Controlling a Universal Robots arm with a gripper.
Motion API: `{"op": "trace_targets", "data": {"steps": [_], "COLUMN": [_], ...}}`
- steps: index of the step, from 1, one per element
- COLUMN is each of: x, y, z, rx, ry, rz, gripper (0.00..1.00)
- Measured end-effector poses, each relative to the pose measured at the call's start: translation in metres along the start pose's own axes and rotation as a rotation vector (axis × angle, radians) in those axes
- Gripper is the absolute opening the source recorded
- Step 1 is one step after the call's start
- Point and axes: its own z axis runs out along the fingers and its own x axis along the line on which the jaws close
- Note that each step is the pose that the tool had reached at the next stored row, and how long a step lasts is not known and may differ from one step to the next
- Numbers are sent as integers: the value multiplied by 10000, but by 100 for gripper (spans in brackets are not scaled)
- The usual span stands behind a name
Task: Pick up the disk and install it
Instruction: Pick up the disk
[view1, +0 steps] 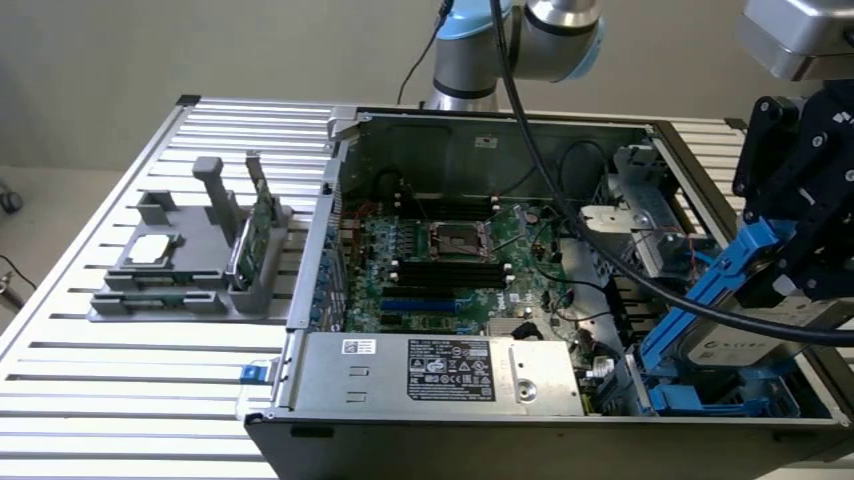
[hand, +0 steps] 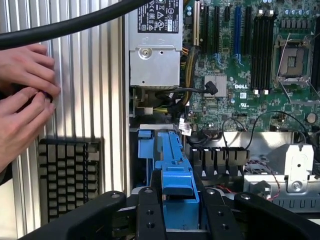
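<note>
Gripper (hand: 178, 206): closed on the disk's (hand: 175, 160) blue frame.
Stand (view1: 187, 275): beside the case (view1: 318, 240), on the exterior view's left; chip (view1: 150, 250) and card (view1: 254, 235) on it.
Open case: motherboard (view1: 441, 270) bare.
Held disk (view1: 741, 345): tilted over the case's bay (view1: 701, 400), at the exterior view's right.

Robotics lab, slotted aluminium table (view1: 80, 400), open computer case (view1: 467, 150), grey parts fixture (view1: 180, 285)

Silver-grey arm (view1: 561, 35) with blue trim — black tool (hand: 178, 216), black cable (hand: 75, 25).
</note>
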Motion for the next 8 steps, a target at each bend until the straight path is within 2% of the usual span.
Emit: {"op": "trace_targets", "data": {"steps": [8], "x": [-5], "y": [2], "z": [68], "rx": [10], "ry": [9], "rz": [-19], "gripper": [33]}}
